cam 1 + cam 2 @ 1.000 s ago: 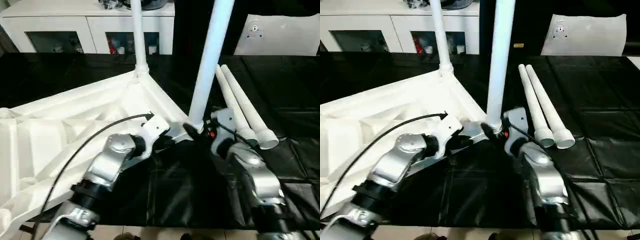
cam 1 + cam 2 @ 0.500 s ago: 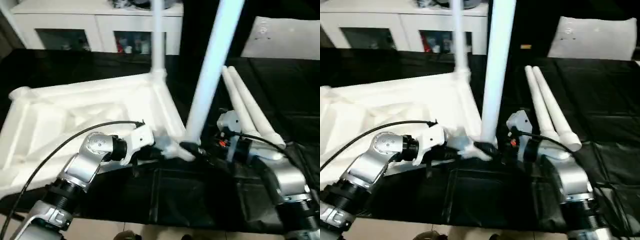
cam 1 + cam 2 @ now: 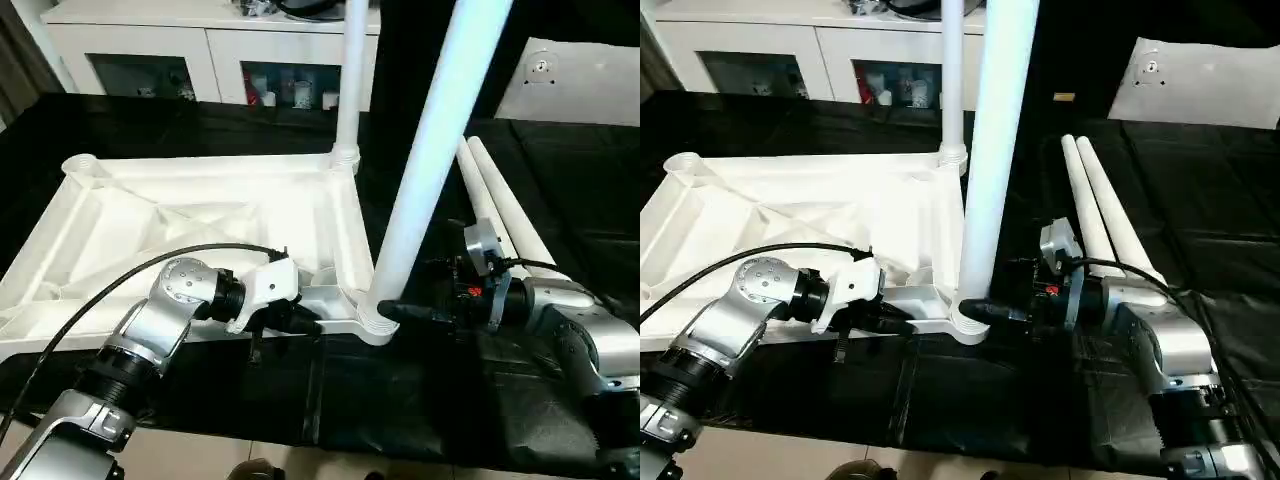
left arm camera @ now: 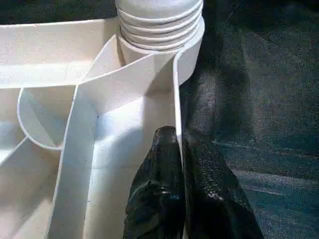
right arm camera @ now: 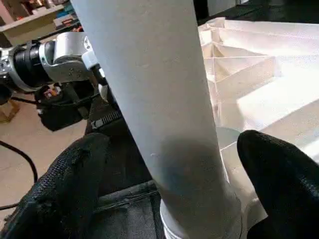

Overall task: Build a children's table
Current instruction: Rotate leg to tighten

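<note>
While the left end effector (image 4: 175,164) pinches the tabletop (image 3: 200,215) rim, the right end effector (image 5: 164,164) stands spread around the near leg (image 3: 430,170).

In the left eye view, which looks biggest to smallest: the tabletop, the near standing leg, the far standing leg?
1. Tabletop.
2. Near leg, though closeness to the camera inflates it.
3. Far leg, thinner and partly cut off.

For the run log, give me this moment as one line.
white ribbed plastic tabletop: upside down | left gripper: shut on rim | right gripper: open around standing white tubular leg
</note>
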Available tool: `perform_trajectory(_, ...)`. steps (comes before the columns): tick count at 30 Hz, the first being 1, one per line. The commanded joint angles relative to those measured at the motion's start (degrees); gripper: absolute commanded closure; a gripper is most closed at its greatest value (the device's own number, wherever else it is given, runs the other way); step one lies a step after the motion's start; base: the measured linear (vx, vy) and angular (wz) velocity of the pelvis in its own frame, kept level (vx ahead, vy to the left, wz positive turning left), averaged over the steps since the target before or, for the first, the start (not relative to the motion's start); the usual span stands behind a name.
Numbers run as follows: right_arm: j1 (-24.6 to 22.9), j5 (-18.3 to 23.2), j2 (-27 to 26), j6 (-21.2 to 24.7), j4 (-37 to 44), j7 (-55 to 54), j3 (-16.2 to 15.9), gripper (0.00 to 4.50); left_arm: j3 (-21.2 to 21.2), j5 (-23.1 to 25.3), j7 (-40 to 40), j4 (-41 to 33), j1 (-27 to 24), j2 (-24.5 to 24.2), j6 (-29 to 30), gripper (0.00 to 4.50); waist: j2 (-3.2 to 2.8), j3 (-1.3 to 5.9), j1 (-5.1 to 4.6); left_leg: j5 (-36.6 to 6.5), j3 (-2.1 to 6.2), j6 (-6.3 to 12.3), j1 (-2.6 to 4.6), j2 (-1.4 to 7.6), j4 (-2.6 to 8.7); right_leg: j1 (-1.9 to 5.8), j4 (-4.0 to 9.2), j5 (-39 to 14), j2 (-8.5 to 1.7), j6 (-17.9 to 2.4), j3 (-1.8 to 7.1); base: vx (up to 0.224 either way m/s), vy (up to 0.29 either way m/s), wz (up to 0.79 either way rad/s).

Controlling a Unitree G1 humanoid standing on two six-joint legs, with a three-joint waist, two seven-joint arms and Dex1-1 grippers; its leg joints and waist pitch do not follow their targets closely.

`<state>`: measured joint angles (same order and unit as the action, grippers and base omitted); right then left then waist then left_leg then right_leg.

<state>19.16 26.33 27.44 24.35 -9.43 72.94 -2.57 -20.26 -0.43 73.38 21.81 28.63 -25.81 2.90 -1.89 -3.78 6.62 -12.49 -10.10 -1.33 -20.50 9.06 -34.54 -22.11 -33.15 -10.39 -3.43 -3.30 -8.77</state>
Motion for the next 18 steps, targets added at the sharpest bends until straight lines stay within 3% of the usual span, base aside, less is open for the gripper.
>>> perform_trajectory(1, 0.4, 0.1, -0.1, 0.0, 0.0, 0.2, -0.1, 0.35, -1.3, 0.0, 1.4, -0.1, 0.5, -0.3, -1.0, 4.50, 0.74, 4.52, 0.12, -0.5, 2.12, 6.43, 0.21, 5.64, 3.45, 3.33, 3.35, -10.8, -7.33, -6.4, 4.99, 0.000, 0.000, 0.00)
perform_trajectory(7, 1.1, 0.1, -1.0, 0.0, -1.2, -0.5, -0.8, 0.93, -1.5, 0.1, 1.7, -0.3, 0.2, -0.3, -1.0, 4.50, 0.78, 4.56, 0.13, -0.2, 2.08, 6.30, 0.15, 5.58, 3.40, 3.34, 3.38, -11.2, -7.33, -6.4, 4.93, 0.000, 0.000, 0.00)
perform_trajectory(18, 1.3, -4.8, -2.5, -4.4, -3.1, -3.1, -3.6, 1.80, -1.8, 1.0, 0.5, 0.4, 0.5, 0.3, -1.8, 4.50, 0.85, 4.50, 0.03, 0.0, 2.11, 6.18, 0.19, 5.59, 3.41, 3.29, 3.18, -10.4, -7.31, -6.5, 4.95, 0.000, 0.000, 0.00)
